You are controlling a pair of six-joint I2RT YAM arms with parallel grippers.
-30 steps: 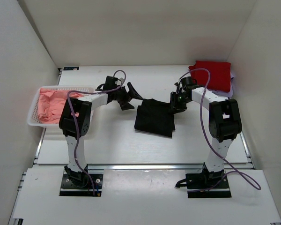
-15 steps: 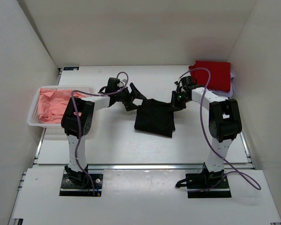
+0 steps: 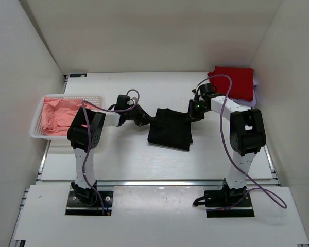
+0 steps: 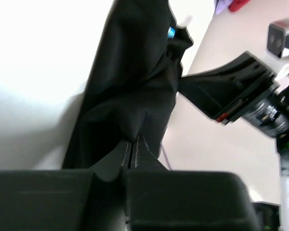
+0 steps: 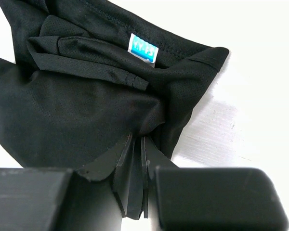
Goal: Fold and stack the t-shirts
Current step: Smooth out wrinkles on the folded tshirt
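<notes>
Jaws of left gripper (image 3: 147,119), wide a second ago, now pinch far-left corner of black t-shirt (image 3: 170,133) at centre of worktop (image 3: 118,157); right gripper (image 3: 191,116) clamps far-right corner. Both corners held: fold can likely start.

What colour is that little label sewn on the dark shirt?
Bright blue label on the black t-shirt; clearest in right wrist view.

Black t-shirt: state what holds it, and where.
Both grippers pinch the black t-shirt: left gripper at its far left corner, right gripper at its far right corner.
</notes>
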